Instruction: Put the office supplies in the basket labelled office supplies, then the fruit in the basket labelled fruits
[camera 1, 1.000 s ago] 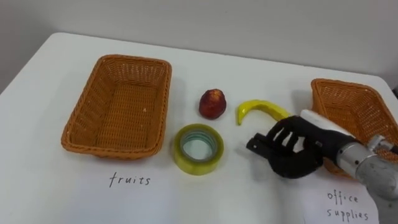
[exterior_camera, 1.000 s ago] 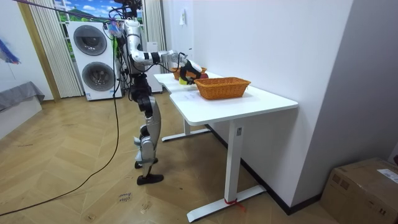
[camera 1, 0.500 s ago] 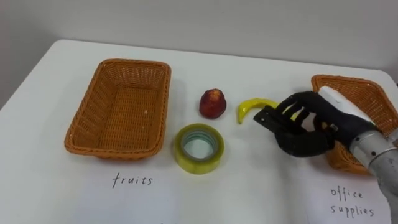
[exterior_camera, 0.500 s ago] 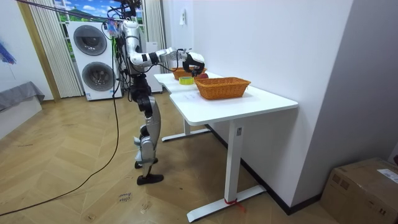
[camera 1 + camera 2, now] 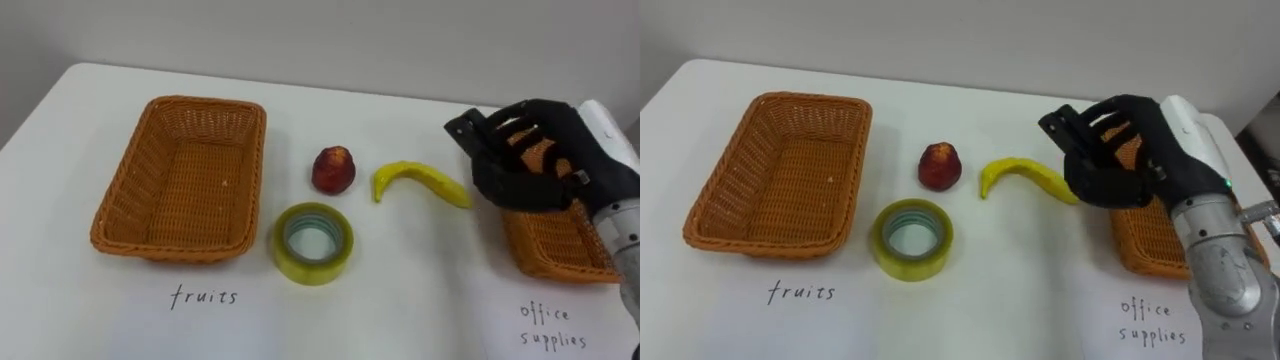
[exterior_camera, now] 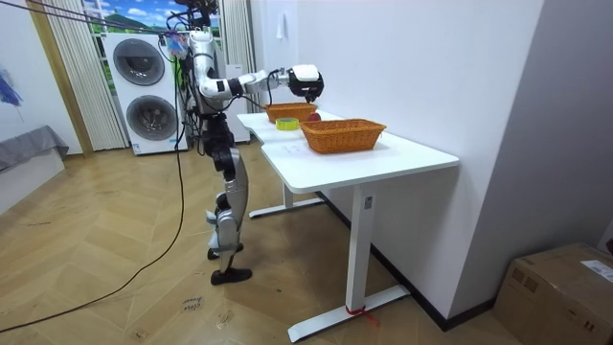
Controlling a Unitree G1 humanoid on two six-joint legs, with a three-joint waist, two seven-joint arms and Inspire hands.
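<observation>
Table: white, its far edge close to the wall; bare room along the near side and between the baskets.
Fruits basket: on my left, empty, set in from the table's left edge.
Office basket: on my right, by the table's right side.
My right hand: raised over that basket's left rim, fingers nearly closed, holding nothing.
Banana: flat on the table, near my hand.
Tape roll: beside the fruits basket's near corner.
Red fruit: behind the tape, apart from the banana.

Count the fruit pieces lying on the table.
2: a red fruit behind the tape roll and a banana right of it. The right hand hides part of the office-supplies basket.
</observation>
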